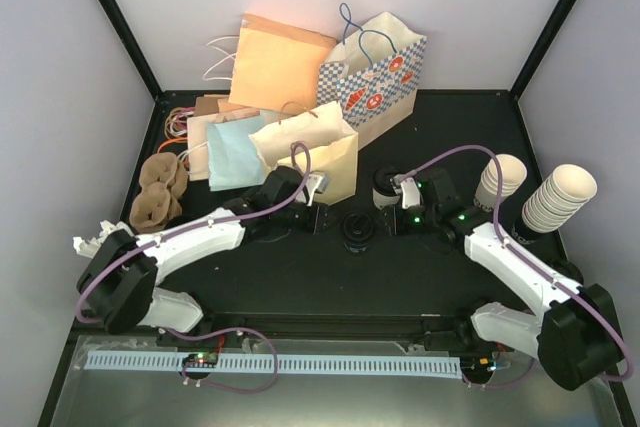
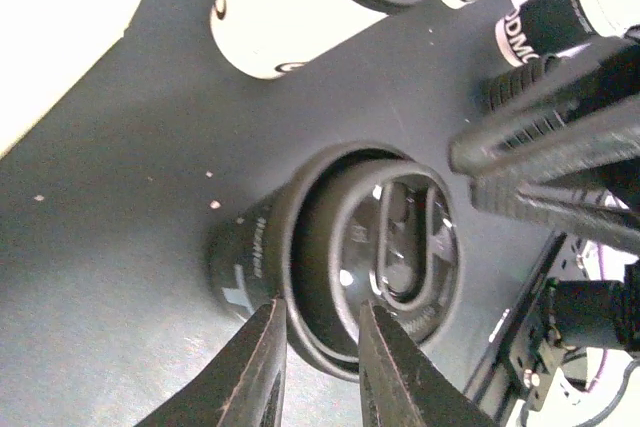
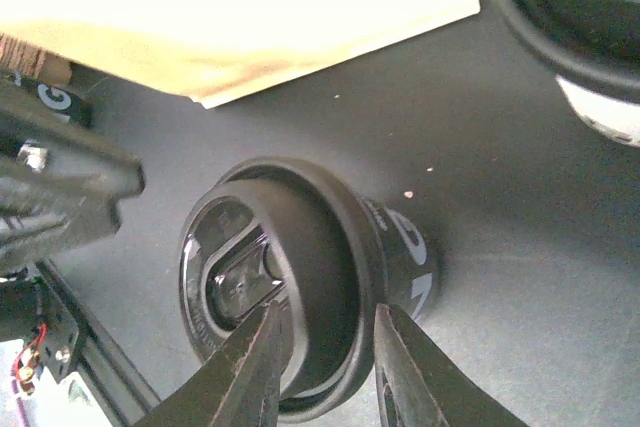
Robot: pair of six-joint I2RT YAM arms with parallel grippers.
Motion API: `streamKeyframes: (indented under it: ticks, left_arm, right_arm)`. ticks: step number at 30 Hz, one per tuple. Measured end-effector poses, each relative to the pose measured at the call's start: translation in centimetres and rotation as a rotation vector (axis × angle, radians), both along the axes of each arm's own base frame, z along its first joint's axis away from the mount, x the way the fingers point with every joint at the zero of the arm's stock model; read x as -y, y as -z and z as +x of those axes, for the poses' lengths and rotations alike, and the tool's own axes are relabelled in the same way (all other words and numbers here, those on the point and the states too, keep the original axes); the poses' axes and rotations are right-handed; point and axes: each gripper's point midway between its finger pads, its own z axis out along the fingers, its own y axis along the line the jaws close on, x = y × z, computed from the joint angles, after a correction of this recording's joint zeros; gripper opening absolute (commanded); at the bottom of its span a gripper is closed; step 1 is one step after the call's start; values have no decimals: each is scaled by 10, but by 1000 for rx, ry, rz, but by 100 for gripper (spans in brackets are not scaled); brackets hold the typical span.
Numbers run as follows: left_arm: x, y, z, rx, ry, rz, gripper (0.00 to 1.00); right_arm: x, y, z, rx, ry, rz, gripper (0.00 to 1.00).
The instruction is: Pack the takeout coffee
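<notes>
**Takeout coffee (image 1: 385, 187): white cup, black lid, standing on the bench (image 1: 300, 282) just off centre toward 1 o'clock.**

Black lidded cup (image 1: 357, 232) is at bench centre, at 7 o'clock of the coffee. Left end effector (image 2: 320, 307) is at its 9 o'clock and right end effector (image 3: 328, 309) at its 3 o'clock. Both are slightly open and hold nothing, their fingers just clear of the lid rim. Cream paper bag (image 1: 320, 152) is at 11 o'clock.

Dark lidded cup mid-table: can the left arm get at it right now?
Likely yes. The left gripper's tips sit just left of the dark lidded cup's lid rim, nothing between. The right gripper is just clear of the same rim on the opposite side, so space is tight.
</notes>
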Motion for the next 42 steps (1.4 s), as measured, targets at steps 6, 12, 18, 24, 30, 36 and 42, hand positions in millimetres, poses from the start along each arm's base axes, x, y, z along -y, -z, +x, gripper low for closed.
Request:
streamKeyframes:
  ticks: [6, 12, 18, 24, 30, 36, 42]
  left_arm:
    - [10, -3, -26, 41, 54, 48, 44]
    - [21, -17, -41, 171, 99, 181, 61]
    - [57, -54, -29, 299, 131, 291, 70]
    - [69, -31, -22, 292, 171, 503, 84]
    - [55, -1, -28, 227, 215, 653, 89]
    - [50, 0, -30, 202, 225, 692, 87]
    - [50, 6, -31, 183, 235, 712, 86]
  right_arm:
    - [8, 3, 10, 3, 17, -10, 30]
    - [16, 2, 16, 4, 40, -2, 30]
    - [22, 1, 20, 7, 54, 6, 30]
    - [27, 0, 19, 14, 64, 16, 30]
    - [30, -3, 17, 26, 69, 29, 30]
    - [31, -1, 16, 21, 69, 33, 30]
    - [30, -1, 15, 18, 64, 41, 30]
